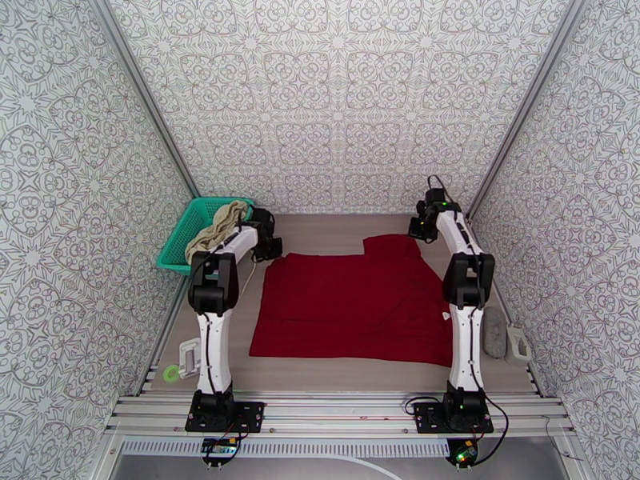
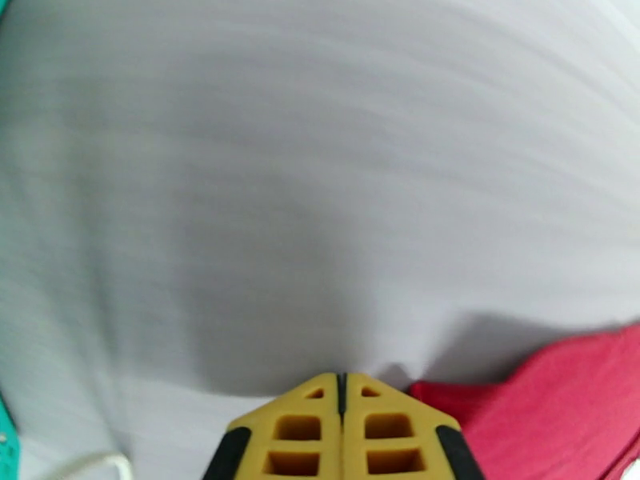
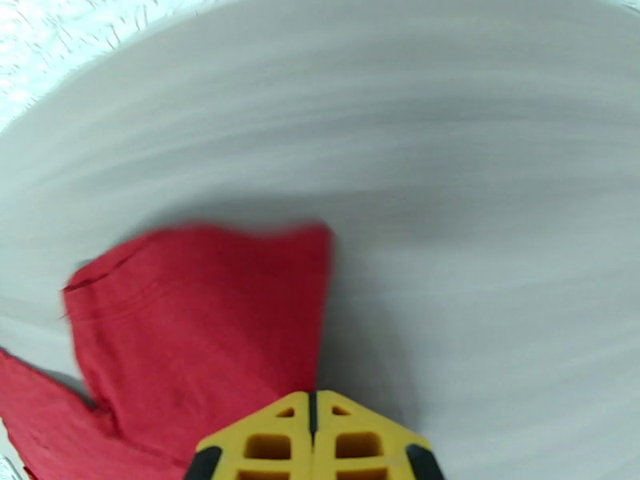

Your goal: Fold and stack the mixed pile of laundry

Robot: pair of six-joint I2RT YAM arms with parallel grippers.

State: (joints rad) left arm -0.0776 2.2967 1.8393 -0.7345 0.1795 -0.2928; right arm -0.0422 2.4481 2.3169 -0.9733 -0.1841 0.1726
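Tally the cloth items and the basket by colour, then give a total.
Dark red: 1, the shirt, spread flat.
Cream-beige: 1, the garment, lying in the basket.
Teal: 1, the mesh basket.
Total: 3

Premises: a purpose-built robot test cell of laboratory type, not a domestic or commercial room. In the overhead view, patterned wall panels (image 1: 336,98) close in the left, far and right sides, held by bare aluminium posts (image 1: 154,114). The left arm (image 1: 212,314) and right arm (image 1: 464,314) are bolted on black plates to slotted aluminium rails (image 1: 344,410) along the bottom of the frame. Exposed cables (image 1: 498,428) and a lit circuit board (image 1: 462,454) lie at lower right, below the pale table (image 1: 344,378).
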